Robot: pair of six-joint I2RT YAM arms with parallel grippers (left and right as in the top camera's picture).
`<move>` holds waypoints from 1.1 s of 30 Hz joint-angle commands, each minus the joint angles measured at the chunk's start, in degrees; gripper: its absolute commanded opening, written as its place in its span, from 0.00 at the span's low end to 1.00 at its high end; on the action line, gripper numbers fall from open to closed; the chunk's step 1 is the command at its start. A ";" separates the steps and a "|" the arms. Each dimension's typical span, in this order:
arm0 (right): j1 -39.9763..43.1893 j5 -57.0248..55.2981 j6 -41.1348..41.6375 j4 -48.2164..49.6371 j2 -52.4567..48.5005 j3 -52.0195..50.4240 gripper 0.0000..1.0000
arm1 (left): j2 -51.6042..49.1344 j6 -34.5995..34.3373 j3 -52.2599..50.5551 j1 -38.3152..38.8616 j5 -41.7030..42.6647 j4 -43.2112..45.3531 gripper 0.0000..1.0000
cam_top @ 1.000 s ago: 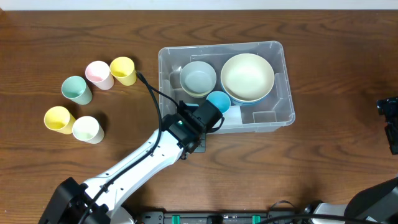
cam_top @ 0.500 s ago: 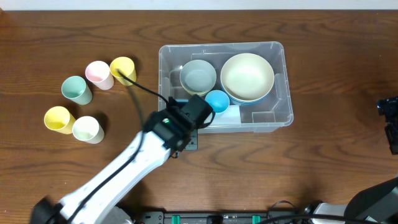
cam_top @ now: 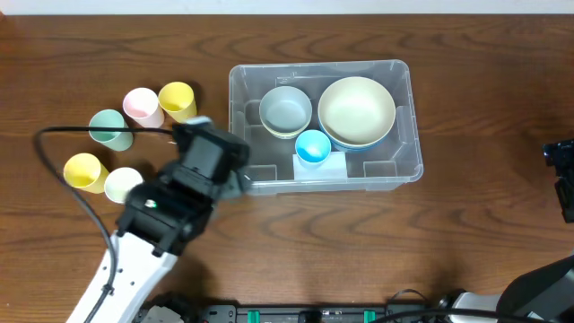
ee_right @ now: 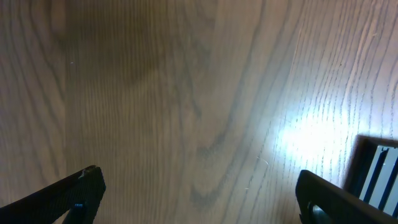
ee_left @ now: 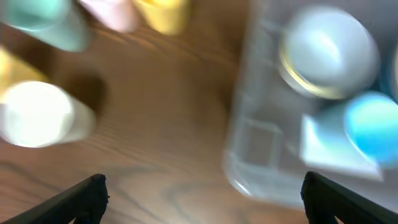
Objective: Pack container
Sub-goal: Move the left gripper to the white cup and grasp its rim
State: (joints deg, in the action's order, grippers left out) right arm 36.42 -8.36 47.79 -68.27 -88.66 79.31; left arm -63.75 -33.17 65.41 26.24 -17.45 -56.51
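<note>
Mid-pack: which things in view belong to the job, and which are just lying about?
Job: container, holding grey bowl, cream bowl, blue cup; loose teal cup, pink cup, far yellow cup, near yellow cup, white cup.
Lying about: nothing.

wooden table (cam_top: 466, 242) | container (cam_top: 319, 66) centre | left: teal cup (cam_top: 110, 129), pink cup (cam_top: 142, 108), far yellow cup (cam_top: 178, 101), near yellow cup (cam_top: 83, 171), cream cup (cam_top: 124, 185)

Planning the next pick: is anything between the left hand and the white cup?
Nothing visible. In the blurred wrist view, only bare table lies between the open left hand and the white cup. The container sits on the other side.
</note>
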 commanded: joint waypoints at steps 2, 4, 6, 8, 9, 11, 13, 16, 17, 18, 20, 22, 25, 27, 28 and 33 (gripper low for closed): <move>0.37 -0.20 1.05 -0.09 0.15 -0.02 0.99 | -0.74 1.40 0.63 -10.56 -5.99 0.50 0.98; 0.37 -0.20 1.03 -0.09 0.15 -0.02 0.99 | -1.42 1.07 0.63 -15.82 -5.88 0.39 0.98; 0.37 -0.20 1.03 -0.09 0.15 -0.02 0.99 | -2.34 0.96 0.63 -20.81 -5.18 0.28 0.98; 0.37 -0.20 1.03 -0.09 0.15 -0.02 0.99 | -3.76 0.96 0.61 -25.14 -5.03 0.31 0.98; 0.37 -0.20 1.03 -0.09 0.15 -0.02 0.99 | -4.72 0.98 0.61 -27.19 -4.66 0.46 0.98; 0.37 -0.20 1.03 -0.09 0.15 -0.02 0.99 | -6.93 1.16 0.61 -30.51 -2.99 1.05 0.98; 0.37 -0.20 1.03 -0.09 0.15 -0.02 0.99 | -9.18 1.44 0.61 -32.54 -0.92 1.95 0.98; 0.37 -0.20 1.05 -0.09 0.15 -0.02 0.99 | -12.66 1.42 0.61 -33.92 0.96 2.86 0.98; 0.37 -0.20 1.03 -0.09 0.15 -0.02 0.99 | -13.99 1.44 0.61 -33.99 0.92 2.93 0.98; 0.37 -0.20 1.05 -0.09 0.15 -0.02 0.99 | -15.39 1.44 0.61 -33.99 0.92 3.06 0.98; 0.37 -0.20 1.03 -0.09 0.15 -0.02 0.99 | -18.14 1.42 0.57 -33.99 0.94 3.06 0.98; 0.37 -0.20 1.03 -0.09 0.15 -0.02 0.99 | -20.94 1.46 0.50 -33.99 1.42 2.99 0.98; 0.37 -0.20 1.03 -0.09 0.15 -0.02 0.99 | -25.16 1.46 0.46 -33.99 1.81 2.71 0.98; 0.37 -0.20 1.03 -0.09 0.15 -0.02 0.99 | -27.80 1.44 0.46 -33.99 1.84 2.73 0.99; 0.37 -0.20 1.03 -0.07 0.15 -0.02 0.99 | -28.81 1.44 0.46 -33.99 1.84 2.82 0.99; 0.37 -0.20 1.03 -0.09 0.15 -0.02 0.99 | -33.53 1.44 0.46 -33.99 1.84 3.50 0.88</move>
State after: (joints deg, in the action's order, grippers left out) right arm 36.42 -8.34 47.79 -68.29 -88.66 79.31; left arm -95.22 -32.16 65.41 -7.44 -15.40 -53.28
